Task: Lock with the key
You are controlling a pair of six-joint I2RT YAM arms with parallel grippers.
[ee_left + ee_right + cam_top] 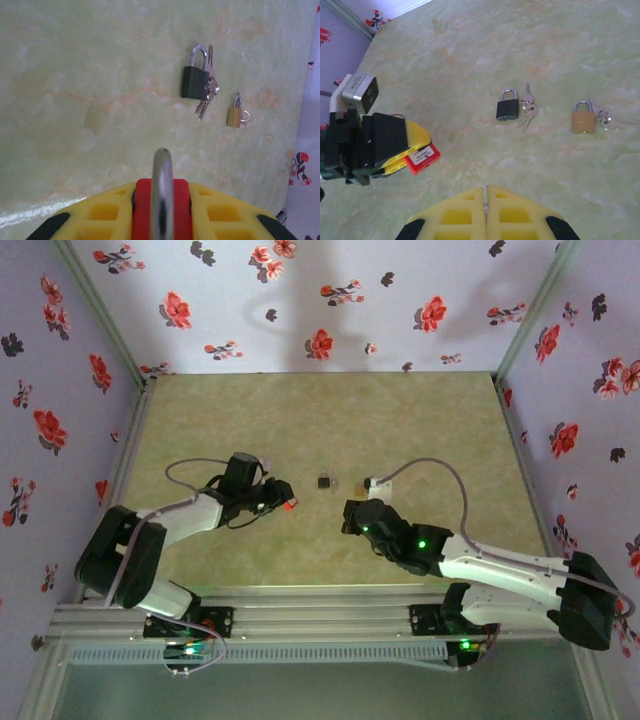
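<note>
My left gripper (161, 192) is shut on the red padlock (142, 205), whose silver shackle (162, 170) points forward out of the yellow fingers. From the right wrist view the red padlock (422, 157) sticks out of the left gripper (412, 150), label side showing, just above the table. My right gripper (486, 192) hovers near it with its yellow fingers pressed together. A thin grey sliver sits in their seam, and I cannot tell what it is. The key is hidden. Overhead, the left gripper (280, 502) and right gripper (350, 512) face each other mid-table.
A black padlock (507, 109) with a ring of silver keys (527, 107) lies on the green table (470, 60). To its right lies a small brass padlock (583, 121) with its own keys (605, 120). Flowered walls (560, 340) enclose the table.
</note>
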